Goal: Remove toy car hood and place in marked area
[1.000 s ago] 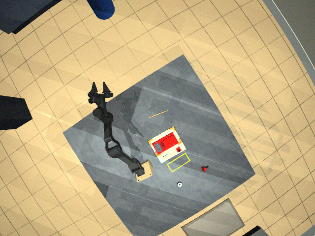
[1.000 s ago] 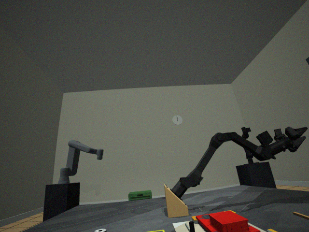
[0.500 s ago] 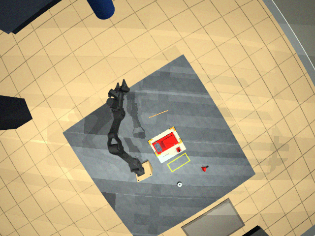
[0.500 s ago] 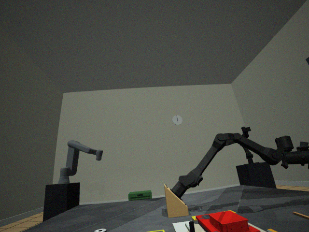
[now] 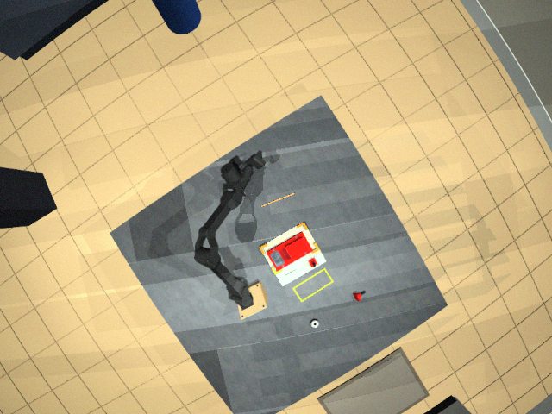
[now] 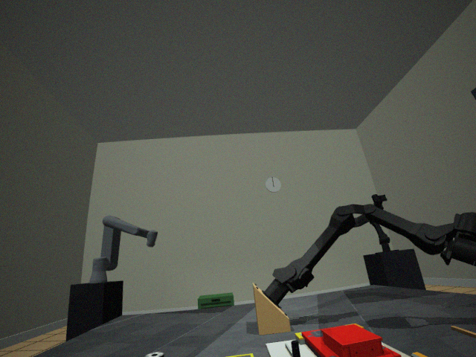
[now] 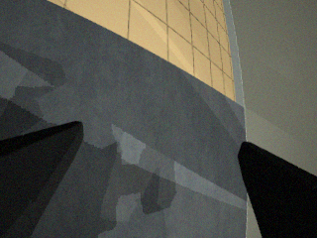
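The toy car (image 5: 281,267) (image 6: 314,341) is a flat red body with a grey pane, on a white board (image 5: 290,279) (image 6: 276,349) with yellow-orange corner pieces. A raised red block (image 5: 298,247) (image 6: 352,338), which looks like the hood, sits on the body. The marked area is a yellow outline (image 5: 317,291) (image 6: 245,355) on the table beside the board; nothing lies inside it. My gripper (image 7: 161,139) is open with nothing between its fingers. In the overhead view it is beyond the wooden stick, well away from the car, above the table's far part.
A wooden stick (image 5: 278,199) (image 6: 462,331) lies between gripper and car. A small red piece (image 5: 312,263) with a black peg is on the board. A red and black piece (image 5: 357,296) and a white round piece (image 5: 311,324) (image 6: 155,353) lie beyond the outline.
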{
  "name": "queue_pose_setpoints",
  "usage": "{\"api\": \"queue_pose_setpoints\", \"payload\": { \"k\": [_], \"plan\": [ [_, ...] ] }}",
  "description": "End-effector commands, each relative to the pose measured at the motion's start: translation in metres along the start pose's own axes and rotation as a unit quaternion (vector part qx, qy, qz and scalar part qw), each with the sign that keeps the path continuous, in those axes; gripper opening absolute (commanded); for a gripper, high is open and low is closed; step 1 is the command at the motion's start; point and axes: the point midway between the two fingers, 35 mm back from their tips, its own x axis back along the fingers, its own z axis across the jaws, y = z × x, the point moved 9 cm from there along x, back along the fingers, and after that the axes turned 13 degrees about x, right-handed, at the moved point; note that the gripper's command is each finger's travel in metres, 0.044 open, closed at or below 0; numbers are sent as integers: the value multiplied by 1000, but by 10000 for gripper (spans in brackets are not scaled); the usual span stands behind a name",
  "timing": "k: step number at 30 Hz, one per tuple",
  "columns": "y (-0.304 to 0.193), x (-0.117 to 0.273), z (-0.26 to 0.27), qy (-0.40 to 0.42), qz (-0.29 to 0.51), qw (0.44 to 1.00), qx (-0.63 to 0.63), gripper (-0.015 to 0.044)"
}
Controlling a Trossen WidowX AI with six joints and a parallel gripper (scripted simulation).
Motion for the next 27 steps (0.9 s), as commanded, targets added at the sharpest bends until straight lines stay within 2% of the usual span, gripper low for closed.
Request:
{"api": "queue_pose_setpoints", "payload": {
  "k": [1, 13, 17, 27],
  "plan": [
    [-50, -4, -11, 37, 77, 996, -6, 440],
    [-174, 23, -39, 127, 250, 958, -66, 440],
    [-198, 35, -44, 145, 281, 944, -91, 440],
    [-281, 100, -57, 208, 411, 850, -255, 440]
  ]
}}
